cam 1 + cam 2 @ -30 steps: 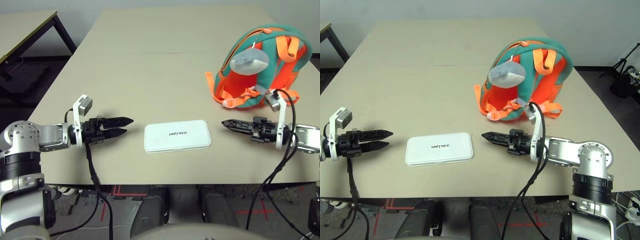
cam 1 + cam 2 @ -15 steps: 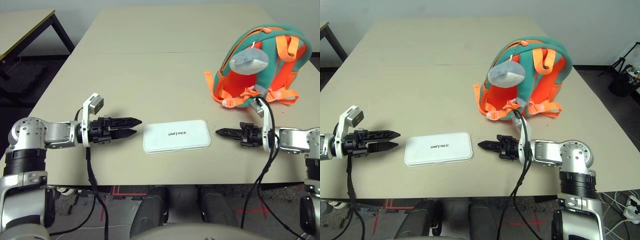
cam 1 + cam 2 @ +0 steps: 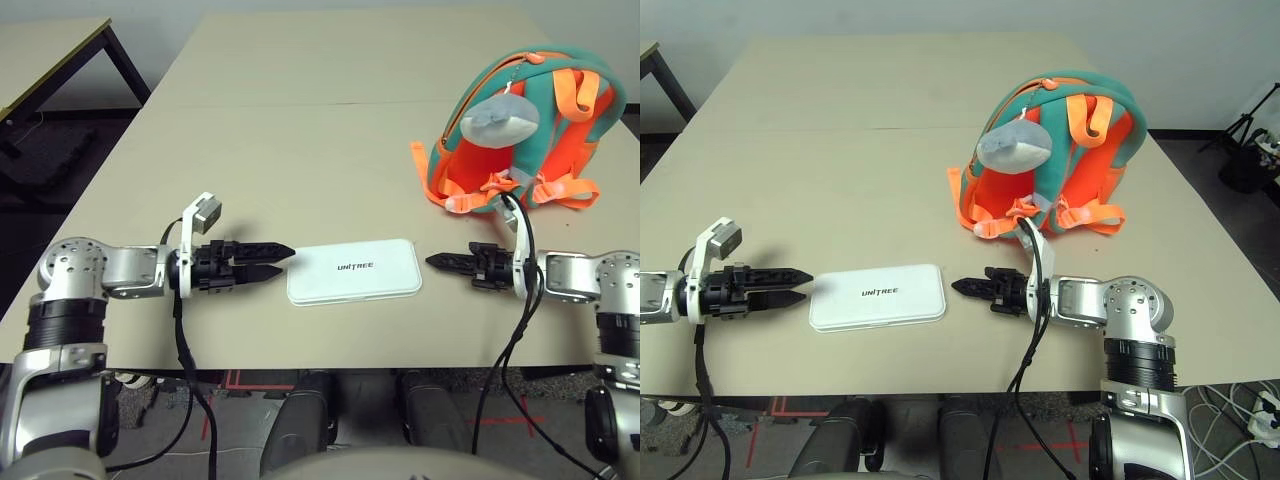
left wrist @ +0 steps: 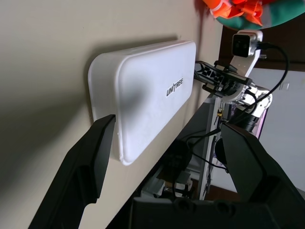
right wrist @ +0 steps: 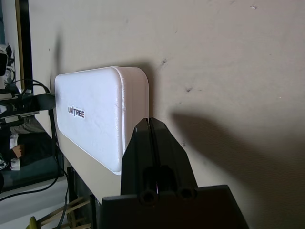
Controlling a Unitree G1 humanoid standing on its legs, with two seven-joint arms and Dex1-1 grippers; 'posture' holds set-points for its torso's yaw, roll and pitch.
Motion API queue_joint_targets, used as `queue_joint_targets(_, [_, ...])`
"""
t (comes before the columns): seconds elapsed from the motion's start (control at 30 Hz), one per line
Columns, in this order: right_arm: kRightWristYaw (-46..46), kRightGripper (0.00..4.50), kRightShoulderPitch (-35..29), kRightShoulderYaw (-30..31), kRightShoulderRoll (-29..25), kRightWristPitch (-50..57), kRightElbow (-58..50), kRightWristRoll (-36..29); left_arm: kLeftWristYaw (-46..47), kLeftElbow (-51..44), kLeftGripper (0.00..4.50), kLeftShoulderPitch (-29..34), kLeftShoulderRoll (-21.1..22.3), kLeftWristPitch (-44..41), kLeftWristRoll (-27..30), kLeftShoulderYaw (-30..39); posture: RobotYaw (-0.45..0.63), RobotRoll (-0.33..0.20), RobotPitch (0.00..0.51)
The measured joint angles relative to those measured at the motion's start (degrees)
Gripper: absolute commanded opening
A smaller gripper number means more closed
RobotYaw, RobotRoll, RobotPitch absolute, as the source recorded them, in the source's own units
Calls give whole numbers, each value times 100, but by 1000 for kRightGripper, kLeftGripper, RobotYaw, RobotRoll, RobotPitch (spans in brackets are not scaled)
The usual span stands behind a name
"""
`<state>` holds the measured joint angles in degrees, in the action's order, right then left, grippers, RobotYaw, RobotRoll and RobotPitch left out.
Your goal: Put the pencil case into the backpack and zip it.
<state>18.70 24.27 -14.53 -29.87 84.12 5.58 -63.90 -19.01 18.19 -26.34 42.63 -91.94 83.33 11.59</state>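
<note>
my left claw: [image 3: 288, 261] fingers spread wide, nothing between them, tips right by the case's left short end; contact can't be told
my right claw: [image 3: 428, 261] fingers together, nothing in them, tips just off the right short end
pencil case: [image 3: 355, 284] flat on the counter [image 3: 300, 150], between my two claws, lettering up
long axis: runs left to right, from one claw towards the other, right end angled very slightly away from me
way to case: rightward from my left claw, leftward from my right, both pointing roughly along that long axis
nearer claw: left, by a little; right close too
backpack: [image 3: 545, 135] on the right side, farther out than my right claw, well apart from the case, grey plush charm [image 3: 500, 122] hanging on it
step, my guess: line up for the pick, case not in the bag, bag job all ahead
next move, my call: left claw carries on along the long axis to take the left short end, right claw either braces the far end or opens to share the lift
risk, my call: left pushing in unbraced could slide the case right, or turn it off the line between the claws
</note>
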Motion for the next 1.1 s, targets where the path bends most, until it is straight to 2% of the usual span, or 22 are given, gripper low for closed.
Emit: queue_joint_targets(1.1, [168,65,24,-54,63,174,-420,506,548,39,4500,24,-152,-1,-21,6,-48,0,152])
